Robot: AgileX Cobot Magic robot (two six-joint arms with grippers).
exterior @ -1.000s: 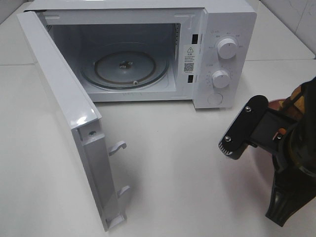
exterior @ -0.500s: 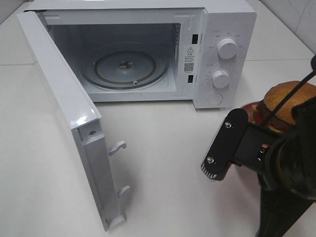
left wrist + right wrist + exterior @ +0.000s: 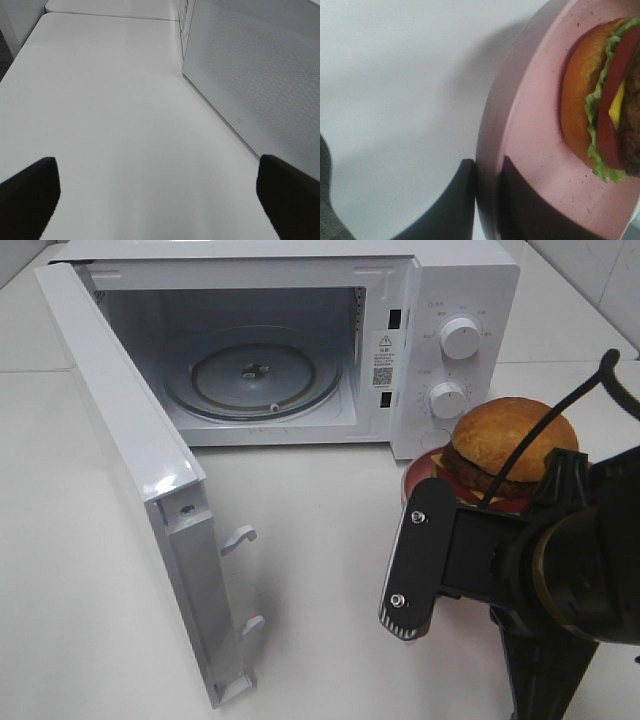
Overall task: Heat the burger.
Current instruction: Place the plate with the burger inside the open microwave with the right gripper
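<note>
- Two grippers are accounted for: the right gripper point(image 3: 488, 175) is clamped narrowly on the rim of a pink plate point(image 3: 535, 145), one finger above the rim and one below it.
- The burger point(image 3: 510, 445) is seen lying on that pink plate point(image 3: 422, 472), just in front of the right front corner of the microwave point(image 3: 470, 280), below its two knobs point(image 3: 461, 337).
- In the right wrist view the burger point(image 3: 600, 100) is shown from the side, with lettuce, tomato and cheese visible between bun and patty; it is touched by neither finger.
- A shadow is cast on the table point(image 3: 395, 75) beside the plate; the plate is held raised off the table.
- The right arm point(image 3: 570, 580) is seen low on the right of the high view, reaching towards the plate from the near side.
- The left gripper point(image 3: 160, 200) is spread wide and nothing is held in it; its dark fingers point(image 3: 30, 195) are seen over bare white table, beside the outer face of the door point(image 3: 260, 75).
- The door point(image 3: 130, 460) is swung fully out to the left, and the glass turntable point(image 3: 253, 375) inside the cavity is exposed.
</note>
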